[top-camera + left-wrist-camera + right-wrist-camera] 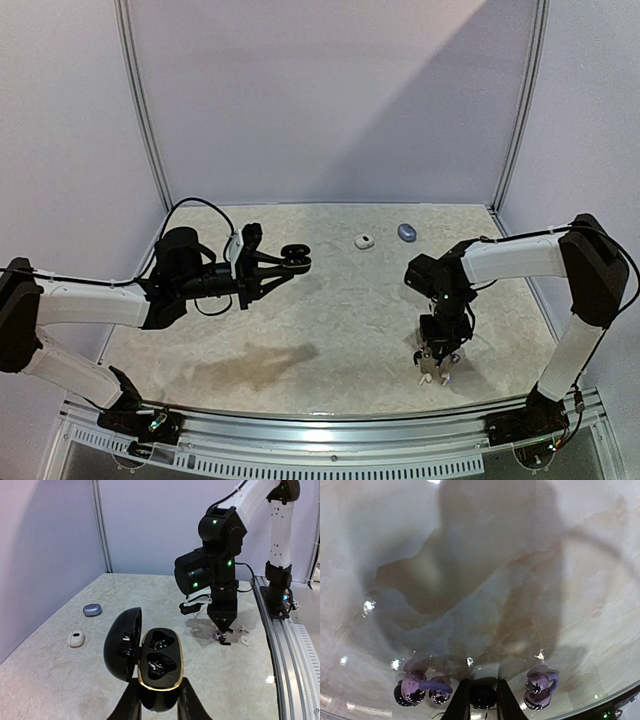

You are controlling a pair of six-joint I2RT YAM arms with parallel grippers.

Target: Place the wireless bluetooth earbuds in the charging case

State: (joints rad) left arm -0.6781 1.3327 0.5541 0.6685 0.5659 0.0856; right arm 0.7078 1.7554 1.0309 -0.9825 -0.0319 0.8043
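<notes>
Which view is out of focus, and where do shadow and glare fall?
Top view: sharp; a soft arm shadow lies on the table, glare on the near rail. Left wrist view: sharp, the case evenly lit, a bright spot on the table. Right wrist view: blurred; purple earbuds and the black earbud in the right tool are soft, under a broad shadow with small glints.

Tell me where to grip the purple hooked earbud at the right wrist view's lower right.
Lying flat on the marble-patterned table, the purple hooked earbud is probably best pinched from straight above across its rounded bulb; the thin hook offers little grip.
</notes>
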